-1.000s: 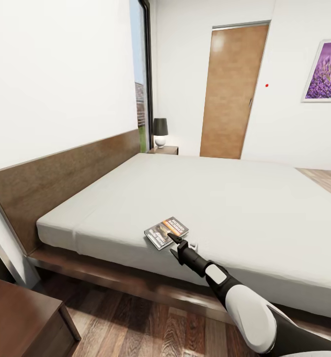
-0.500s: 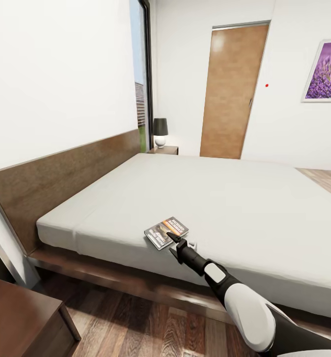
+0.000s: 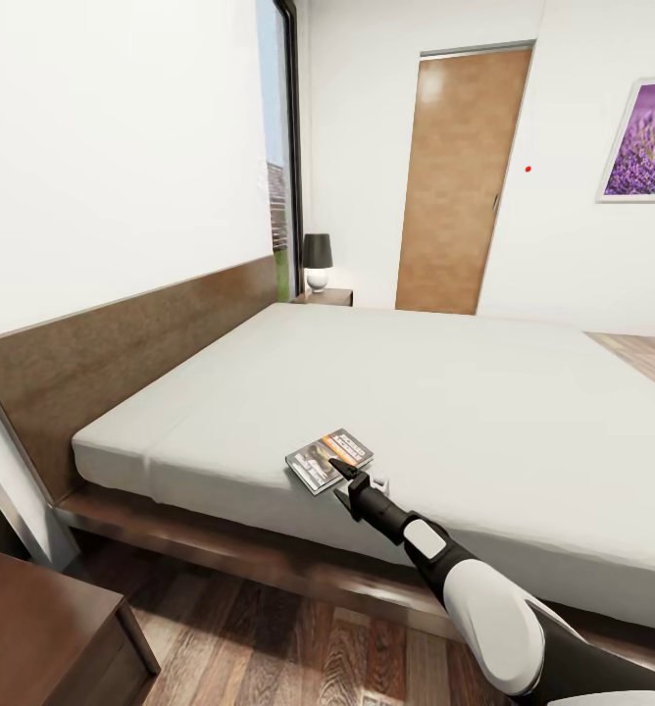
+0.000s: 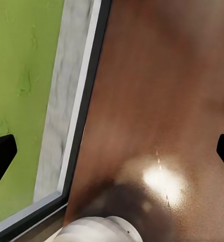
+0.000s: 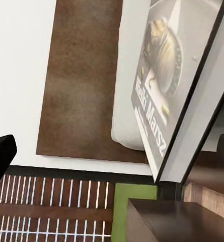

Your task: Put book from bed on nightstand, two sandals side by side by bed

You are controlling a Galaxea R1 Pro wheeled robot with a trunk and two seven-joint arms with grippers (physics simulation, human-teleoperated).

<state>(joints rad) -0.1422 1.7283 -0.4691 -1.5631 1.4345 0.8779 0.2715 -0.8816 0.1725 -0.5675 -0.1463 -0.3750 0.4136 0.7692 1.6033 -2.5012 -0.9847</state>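
Now | head: right gripper [image 3: 345, 476] at book [image 3: 329, 458] | wrist: cover animal

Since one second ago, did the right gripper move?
Yes, slightly: the right gripper crept toward the headboard side, its tip now further over the book, which lies unmoved on the bed.

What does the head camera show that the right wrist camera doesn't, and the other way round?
Head view alone: the door, a purple picture, a lamp on the far nightstand, the near nightstand, and the right arm reaching over the bed's near edge, its right gripper at the book.

Right wrist view alone: the book's cover up close, with its animal picture and white lettering, between two wide-apart fingertips.

Both share the book, mattress, brown headboard and white wall.
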